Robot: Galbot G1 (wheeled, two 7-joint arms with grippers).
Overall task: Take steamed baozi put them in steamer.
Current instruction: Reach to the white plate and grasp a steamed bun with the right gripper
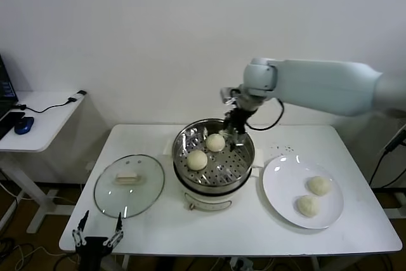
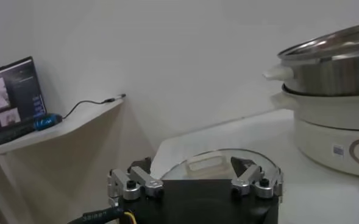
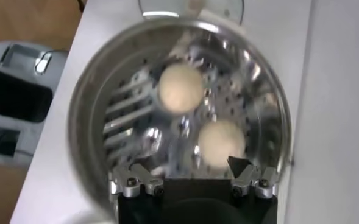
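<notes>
The steamer [image 1: 244, 164] stands mid-table, a shiny steel pot on a white base. Two baozi lie on its perforated tray, one at the front [image 1: 197, 159] and one behind it [image 1: 216, 142]. Two more baozi [image 1: 319, 185] [image 1: 308, 205] lie on the white plate [image 1: 279, 185] to the right. My right gripper [image 1: 236, 128] hovers over the steamer's far rim, open and empty. In the right wrist view, both baozi [image 3: 180, 87] [image 3: 221, 142] lie below the open right gripper [image 3: 190, 167]. My left gripper [image 1: 97, 230] is parked open above the table's front left corner.
The glass lid [image 1: 129, 185] with a white handle lies flat left of the steamer; it also shows in the left wrist view [image 2: 216, 163]. A side desk [image 1: 38, 115] with a blue mouse and cable stands at far left. The table's front edge runs near my left gripper.
</notes>
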